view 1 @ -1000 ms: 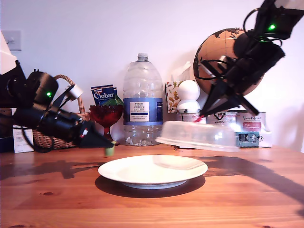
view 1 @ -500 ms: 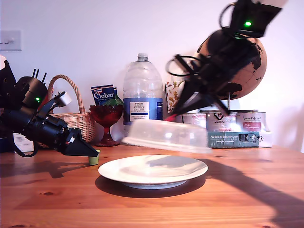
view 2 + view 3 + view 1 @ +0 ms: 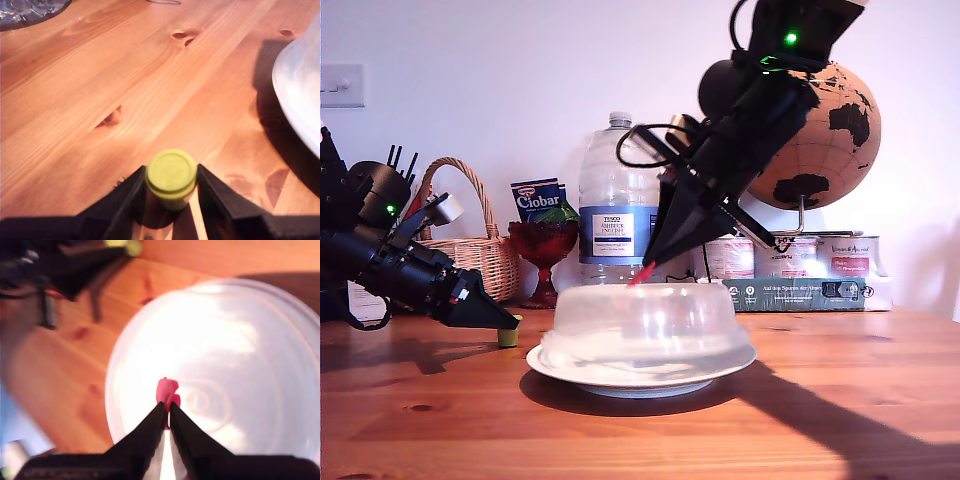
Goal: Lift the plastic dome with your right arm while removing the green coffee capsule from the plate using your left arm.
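The translucent plastic dome (image 3: pixel 640 325) (image 3: pixel 220 365) sits down over the white plate (image 3: pixel 725 364), its rim on the plate. My second gripper (image 3: pixel 649 267) (image 3: pixel 167 412) reaches down from above and is shut on the dome's small red tab (image 3: pixel 166 391). At the exterior view's left of the plate, the green coffee capsule (image 3: pixel 508 334) (image 3: pixel 171 176) stands at table level, off the plate. My first gripper (image 3: pixel 506 324) (image 3: pixel 171 192) is shut on it, one black finger on each side. The plate's white edge (image 3: pixel 296 102) shows beside it.
Along the wall stand a wicker basket (image 3: pixel 480 250), a Ciobar box (image 3: pixel 537 198), a red glass goblet (image 3: pixel 543 250), a large water bottle (image 3: pixel 620 210), tins and boxes (image 3: pixel 810 272) and a cork globe (image 3: pixel 825 130). Bare wooden tabletop (image 3: pixel 640 430) lies in front of the plate.
The second gripper has carried the dome down and toward the exterior view's left, from hanging above the plate to resting on it. The first gripper has lowered the capsule to the table.
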Robot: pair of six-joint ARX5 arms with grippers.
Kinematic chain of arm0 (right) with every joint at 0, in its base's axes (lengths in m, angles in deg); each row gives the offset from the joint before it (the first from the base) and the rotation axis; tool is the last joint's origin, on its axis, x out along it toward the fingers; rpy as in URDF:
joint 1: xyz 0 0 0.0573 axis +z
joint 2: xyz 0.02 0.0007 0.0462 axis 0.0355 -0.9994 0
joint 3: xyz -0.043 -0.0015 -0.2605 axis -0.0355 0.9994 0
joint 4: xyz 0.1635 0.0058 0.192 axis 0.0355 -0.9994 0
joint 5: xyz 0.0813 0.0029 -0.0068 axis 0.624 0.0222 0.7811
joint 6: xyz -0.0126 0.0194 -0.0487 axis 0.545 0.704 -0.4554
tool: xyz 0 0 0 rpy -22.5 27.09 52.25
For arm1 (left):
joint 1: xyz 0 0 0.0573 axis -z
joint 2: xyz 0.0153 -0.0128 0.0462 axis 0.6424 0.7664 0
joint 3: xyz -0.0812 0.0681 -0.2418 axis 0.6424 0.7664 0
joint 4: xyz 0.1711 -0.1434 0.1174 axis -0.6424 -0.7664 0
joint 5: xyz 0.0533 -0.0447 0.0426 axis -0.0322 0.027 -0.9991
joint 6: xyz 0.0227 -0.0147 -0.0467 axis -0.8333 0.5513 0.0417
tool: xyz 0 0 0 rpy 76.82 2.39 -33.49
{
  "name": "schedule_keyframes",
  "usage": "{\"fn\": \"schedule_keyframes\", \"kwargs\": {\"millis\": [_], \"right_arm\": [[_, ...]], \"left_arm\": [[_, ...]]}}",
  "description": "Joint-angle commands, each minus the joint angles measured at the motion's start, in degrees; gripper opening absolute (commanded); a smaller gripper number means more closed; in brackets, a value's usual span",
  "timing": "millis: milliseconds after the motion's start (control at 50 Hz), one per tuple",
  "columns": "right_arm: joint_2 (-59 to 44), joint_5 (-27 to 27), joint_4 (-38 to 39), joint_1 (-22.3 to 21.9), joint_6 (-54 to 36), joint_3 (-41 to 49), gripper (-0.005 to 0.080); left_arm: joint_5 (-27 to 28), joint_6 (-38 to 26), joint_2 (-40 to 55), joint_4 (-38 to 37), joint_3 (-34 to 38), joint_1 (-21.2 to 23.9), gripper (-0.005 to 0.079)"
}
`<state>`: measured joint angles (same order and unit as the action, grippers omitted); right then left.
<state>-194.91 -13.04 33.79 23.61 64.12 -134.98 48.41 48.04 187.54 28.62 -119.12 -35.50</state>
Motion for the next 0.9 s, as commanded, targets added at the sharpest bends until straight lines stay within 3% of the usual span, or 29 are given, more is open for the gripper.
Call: {"fn": "schedule_keyframes", "kwargs": {"millis": [0, 720, 880], "right_arm": [[1.3, -0.9, 0.0, 0.5, -1.0, -0.7, -0.0012], [1.2, -2.3, -1.2, 3.1, -0.9, -0.7, -0.0010], [1.2, -2.3, -1.7, 3.1, -0.9, -0.7, 0.0130]], "left_arm": [[-0.4, -0.3, 0.5, -0.3, 0.3, -0.2, 0.0201], [-0.4, 0.2, 0.5, -0.7, 0.3, -0.2, 0.0201], [-0.4, 0.2, 0.5, -0.7, 0.3, -0.2, 0.0201]]}}
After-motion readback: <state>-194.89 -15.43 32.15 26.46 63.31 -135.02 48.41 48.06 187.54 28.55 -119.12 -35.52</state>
